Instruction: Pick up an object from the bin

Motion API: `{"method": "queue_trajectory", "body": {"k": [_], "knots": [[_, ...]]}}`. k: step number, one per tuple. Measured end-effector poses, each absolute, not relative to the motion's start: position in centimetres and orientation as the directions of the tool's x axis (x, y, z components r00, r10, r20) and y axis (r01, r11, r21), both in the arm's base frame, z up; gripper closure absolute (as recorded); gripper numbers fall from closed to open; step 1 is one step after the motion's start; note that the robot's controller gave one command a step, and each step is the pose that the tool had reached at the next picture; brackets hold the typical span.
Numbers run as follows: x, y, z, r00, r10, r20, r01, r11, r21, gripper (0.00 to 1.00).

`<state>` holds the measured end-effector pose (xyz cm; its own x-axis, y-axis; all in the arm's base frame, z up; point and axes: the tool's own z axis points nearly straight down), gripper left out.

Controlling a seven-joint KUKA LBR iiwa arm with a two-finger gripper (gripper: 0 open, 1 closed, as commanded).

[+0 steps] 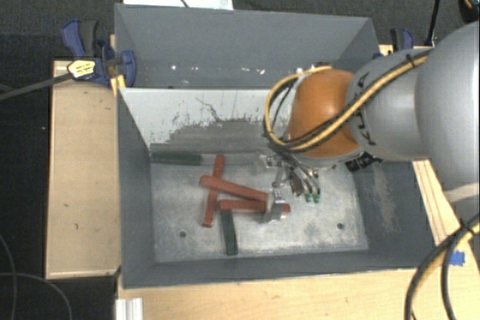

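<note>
Hanging low at the right end of the crossed red-brown sticks (234, 188), the gripper (277, 210), open or closed I cannot tell, risks snagging two overlapping sticks together, or skidding off and knocking the dark green stick (228, 231) just beside them.

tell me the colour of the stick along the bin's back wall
Dark green stick, camera view.

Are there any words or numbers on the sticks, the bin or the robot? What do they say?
No text can be read here.
Red sticks: plain, no writing.
Green sticks: plain, no writing.
Bin: only scratch marks, no letters.
Arm: dark marks beside the orange cover, too blurred to read.
</note>
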<state>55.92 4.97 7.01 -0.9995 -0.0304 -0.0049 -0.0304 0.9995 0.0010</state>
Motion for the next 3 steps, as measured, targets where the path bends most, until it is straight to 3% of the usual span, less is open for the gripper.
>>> {"method": "queue_trajectory", "body": {"k": [1,2,3], "knots": [[55.8,5.0,7.0,-0.999,-0.032,-0.003,-0.032,0.999,0.001,1.00],[55.5,2.9,7.1,-0.822,-0.569,-0.001,-0.569,0.822,-0.001,1.00],[56.5,4.0,20.8,-0.751,-0.660,-0.009,-0.660,0.751,-0.006,1.00]]}}
